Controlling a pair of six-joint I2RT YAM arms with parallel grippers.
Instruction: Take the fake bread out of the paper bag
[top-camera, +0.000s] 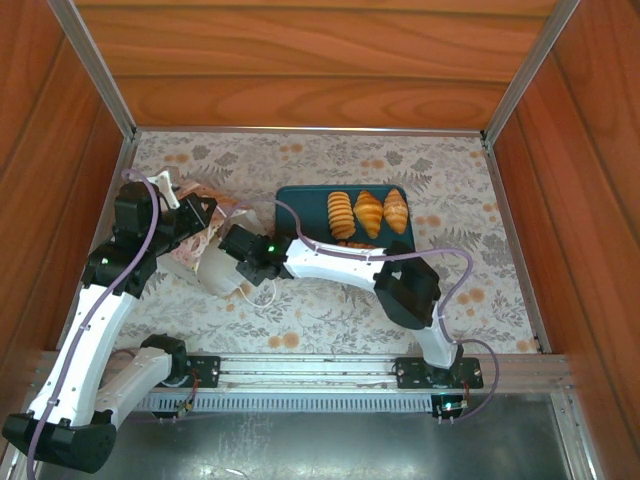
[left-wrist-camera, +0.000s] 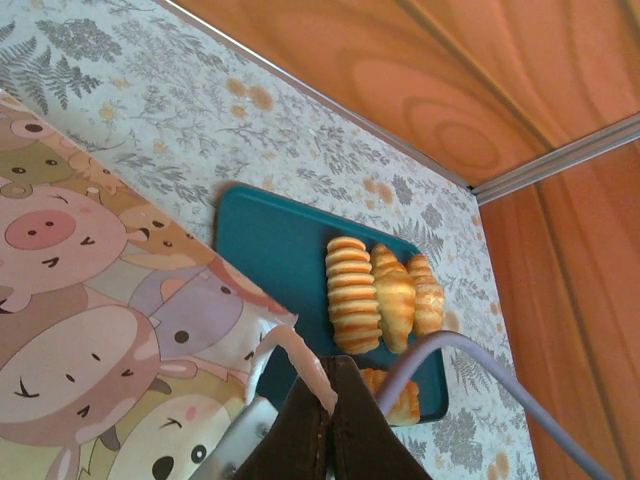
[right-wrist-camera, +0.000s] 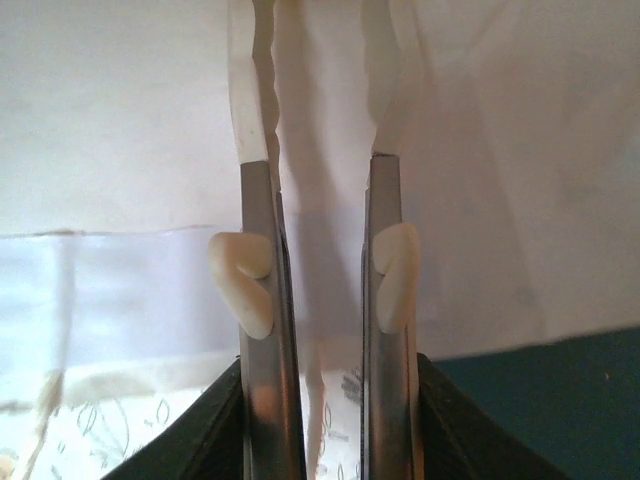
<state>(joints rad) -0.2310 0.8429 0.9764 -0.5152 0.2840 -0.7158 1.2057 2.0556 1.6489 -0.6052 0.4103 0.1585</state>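
though beside tray (top-camera: 300, 205), paper bag (top-camera: 212, 268) apart

Your tray (top-camera: 300, 205) sits on the table (top-camera: 470, 270), middle and toward the back. Bread (top-camera: 368, 212) lies in a row on it, with more at its near edge. The bag (top-camera: 213, 270) lies just left of the tray. Your left gripper (top-camera: 205, 212) is on the bag's far edge. Your right gripper (top-camera: 232, 243) is against the bag's right side, between bag and tray.

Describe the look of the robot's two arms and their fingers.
The left arm and right arm have white shells, black joints and lilac cables. The right fingers are flat grey metal with cream tips; the left fingers look dark.
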